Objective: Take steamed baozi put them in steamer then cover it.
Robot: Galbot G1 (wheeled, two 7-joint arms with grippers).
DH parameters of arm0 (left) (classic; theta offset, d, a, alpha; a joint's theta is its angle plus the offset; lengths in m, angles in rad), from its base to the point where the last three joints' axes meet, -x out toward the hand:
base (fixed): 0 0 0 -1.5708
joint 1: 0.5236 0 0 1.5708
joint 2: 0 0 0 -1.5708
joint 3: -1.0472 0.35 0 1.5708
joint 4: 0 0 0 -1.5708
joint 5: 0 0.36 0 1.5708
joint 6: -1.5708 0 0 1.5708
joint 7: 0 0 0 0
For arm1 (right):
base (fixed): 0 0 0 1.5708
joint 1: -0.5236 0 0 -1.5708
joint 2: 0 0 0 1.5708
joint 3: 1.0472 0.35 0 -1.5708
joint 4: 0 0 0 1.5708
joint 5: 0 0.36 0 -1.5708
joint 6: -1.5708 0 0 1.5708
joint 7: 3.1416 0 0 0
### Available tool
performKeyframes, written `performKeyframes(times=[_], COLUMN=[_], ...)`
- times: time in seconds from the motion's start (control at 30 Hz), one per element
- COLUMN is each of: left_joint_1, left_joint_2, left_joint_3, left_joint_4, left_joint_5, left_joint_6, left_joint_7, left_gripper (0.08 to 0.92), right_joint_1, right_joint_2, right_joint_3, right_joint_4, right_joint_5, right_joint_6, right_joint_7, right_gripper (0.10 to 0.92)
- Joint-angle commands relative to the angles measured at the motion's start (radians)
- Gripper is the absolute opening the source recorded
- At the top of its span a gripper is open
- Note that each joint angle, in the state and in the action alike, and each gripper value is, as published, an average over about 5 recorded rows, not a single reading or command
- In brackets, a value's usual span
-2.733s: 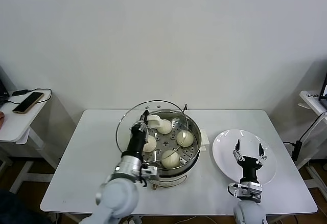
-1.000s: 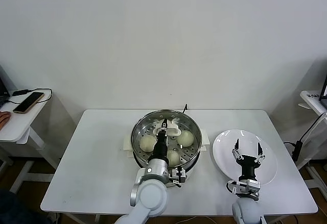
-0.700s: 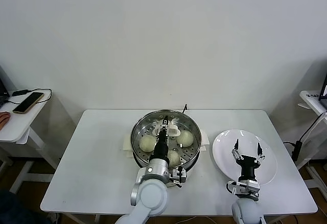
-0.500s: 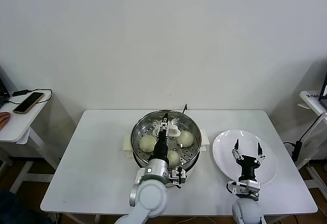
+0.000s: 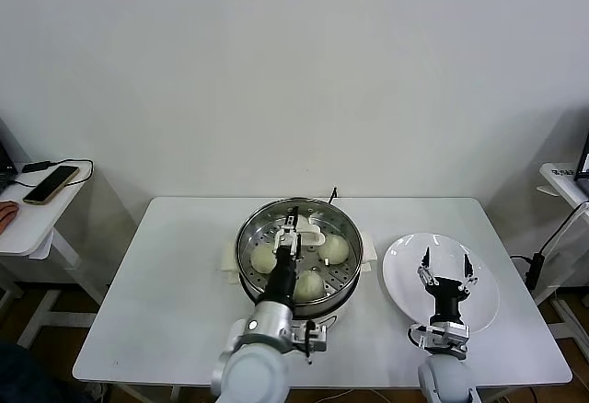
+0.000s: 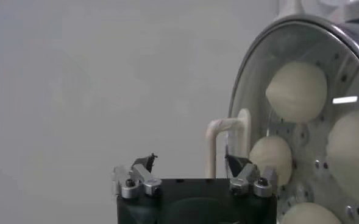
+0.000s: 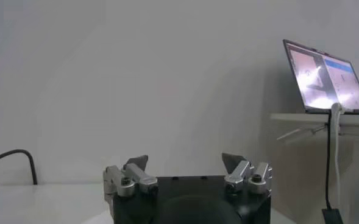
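- Four buns (image 5: pixel 308 283) sit on the perforated tray inside the steamer (image 5: pixel 247 258), which stands at the middle of the white table (image 5: pixel 166 302); I judge the loading step done, since every bun is already in the pot.
- Left of the steamer, off the table, a phone (image 5: pixel 51 184) lies on a side shelf with a dark cable beside it; nothing on it can be read.
- The glass lid (image 6: pixel 258 85) rests on the steamer's rim, its cream handle (image 5: pixel 309 230) over the centre of the pot, so the buns show through the glass in the left wrist view.
- The left gripper (image 5: pixel 293 228) hovers at that handle, over the steamer, with its fingers spread apart and holding nothing; I judge that the lid has been let go once seated, so the covering step looks all but finished.
- The handle stands inside the gap between the fingers in the left wrist view, not clasped by them.
- Right of the steamer, a flat white plate (image 5: pixel 402 274) lies bare, which fits its buns being in the pot.
- The right gripper (image 5: pixel 446 272) waits above that plate, fingers wide apart and holding nothing, well clear of the steamer.
- Farther right of the steamer, a laptop (image 7: pixel 328 76) stands open on a side table; its screen glows but the writing is too small to read.
- No brand or label is legible on the steamer or lid.
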Motion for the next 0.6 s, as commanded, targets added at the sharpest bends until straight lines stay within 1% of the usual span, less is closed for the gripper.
performKeyframes(times=[0.03, 0.1, 0.17, 0.27, 0.33, 0.37, 0.43, 0.6], left_joint_1=[0.120, 0.112, 0.086, 0.047, 0.039, 0.040, 0.051, 0.073], left_joint_2=[0.168, 0.186, 0.188, 0.180, 0.182, 0.185, 0.190, 0.178], left_joint_3=[-0.119, -0.197, -0.309, -0.469, -0.539, -0.564, -0.601, -0.629], left_joint_4=[-0.288, -0.297, -0.264, -0.150, -0.059, -0.014, 0.066, 0.236], left_joint_5=[-0.318, -0.484, -0.706, -1.030, -1.187, -1.254, -1.370, -1.539], left_joint_6=[0.010, 0.005, -0.023, -0.117, -0.201, -0.246, -0.333, -0.515], left_joint_7=[-0.024, -0.097, -0.215, -0.378, -0.432, -0.442, -0.434, -0.371], left_gripper=[0.822, 0.822, 0.823, 0.823, 0.823, 0.823, 0.823, 0.823], right_joint_1=[-0.020, -0.033, -0.048, -0.072, -0.090, -0.099, -0.114, -0.138], right_joint_2=[-0.020, -0.027, -0.033, -0.041, -0.046, -0.047, -0.049, -0.053], right_joint_3=[-0.019, -0.030, -0.040, -0.050, -0.053, -0.053, -0.049, -0.034], right_joint_4=[0.037, 0.057, 0.078, 0.110, 0.132, 0.142, 0.156, 0.167], right_joint_5=[0.048, 0.065, 0.081, 0.110, 0.133, 0.148, 0.181, 0.222], right_joint_6=[-0.023, -0.036, -0.050, -0.080, -0.110, -0.119, -0.126, -0.126], right_joint_7=[-0.039, -0.047, -0.052, -0.063, -0.078, -0.088, -0.113, -0.145], right_gripper=[0.823, 0.823, 0.823, 0.823, 0.823, 0.823, 0.823, 0.823])
